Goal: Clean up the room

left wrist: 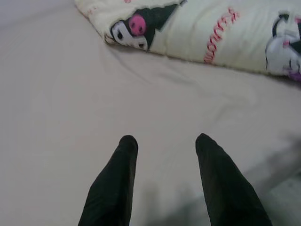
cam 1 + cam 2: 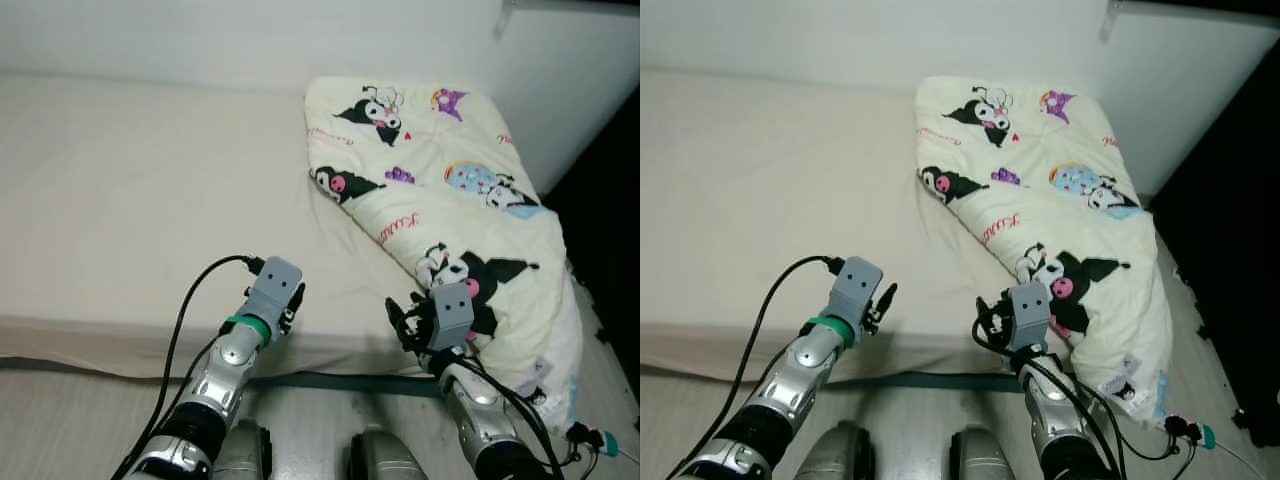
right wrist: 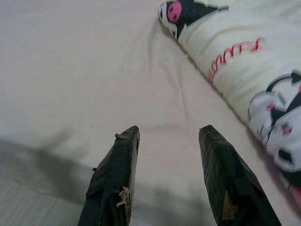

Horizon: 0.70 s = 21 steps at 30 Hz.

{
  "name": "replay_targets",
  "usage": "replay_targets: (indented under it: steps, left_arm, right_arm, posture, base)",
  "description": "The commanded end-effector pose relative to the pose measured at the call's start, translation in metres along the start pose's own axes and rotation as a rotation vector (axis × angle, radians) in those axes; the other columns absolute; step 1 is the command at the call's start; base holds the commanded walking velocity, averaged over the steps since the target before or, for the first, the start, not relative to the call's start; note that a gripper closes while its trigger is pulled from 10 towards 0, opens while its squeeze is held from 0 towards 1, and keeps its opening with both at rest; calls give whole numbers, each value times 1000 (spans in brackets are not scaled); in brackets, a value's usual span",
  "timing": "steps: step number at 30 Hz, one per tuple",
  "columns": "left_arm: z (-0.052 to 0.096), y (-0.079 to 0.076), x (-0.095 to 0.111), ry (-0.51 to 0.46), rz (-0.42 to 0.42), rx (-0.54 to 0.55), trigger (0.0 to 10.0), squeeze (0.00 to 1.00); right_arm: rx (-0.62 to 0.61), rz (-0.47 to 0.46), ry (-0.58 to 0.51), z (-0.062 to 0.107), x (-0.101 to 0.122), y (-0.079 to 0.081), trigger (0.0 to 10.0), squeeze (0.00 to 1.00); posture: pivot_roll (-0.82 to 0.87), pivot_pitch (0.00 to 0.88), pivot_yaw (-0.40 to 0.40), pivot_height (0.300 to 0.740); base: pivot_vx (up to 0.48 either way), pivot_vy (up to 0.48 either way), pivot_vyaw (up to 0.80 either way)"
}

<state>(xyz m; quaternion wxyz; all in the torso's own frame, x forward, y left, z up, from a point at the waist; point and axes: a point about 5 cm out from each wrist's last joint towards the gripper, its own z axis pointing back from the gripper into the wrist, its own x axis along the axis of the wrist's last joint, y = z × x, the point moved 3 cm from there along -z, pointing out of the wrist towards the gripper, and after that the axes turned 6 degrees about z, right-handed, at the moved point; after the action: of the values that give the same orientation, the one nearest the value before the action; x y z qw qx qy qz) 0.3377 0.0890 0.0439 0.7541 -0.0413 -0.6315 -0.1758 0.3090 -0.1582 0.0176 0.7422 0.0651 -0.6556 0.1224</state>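
Just right of the spread, empty right claw (image 3: 167, 134) lies the quilt (image 2: 450, 200); left claw (image 1: 164, 141) likewise spread.

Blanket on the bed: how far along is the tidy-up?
Done: nothing visibly. The cartoon-print blanket lies bunched on the bed, its end spilling over the edge. In hand: nothing; left gripper and right gripper hover over the sheet, jaws open. Left: grasp and straighten the blanket.
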Motion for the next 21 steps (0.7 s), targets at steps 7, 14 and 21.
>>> replay_targets:
  steps: [7,14,21]
  left_arm:
    - [2,-2,-4,12,-10,-8,10000,0]
    - [1,-2,-3,12,-11,-11,10000,0]
    - [1,-3,-3,12,-12,-13,10000,0]
  right_arm:
    - [-42,9,13,4,-3,-11,10000,0]
    - [-135,84,-94,0,32,-50,10000,0]
    - [-199,136,-163,1,57,-76,10000,0]
  posture:
    - [-22,0,25,590]
    - [-28,0,31,565]
    - [-28,0,28,550]
  base:
    - [0,0,0]
    - [0,0,0]
    - [0,0,0]
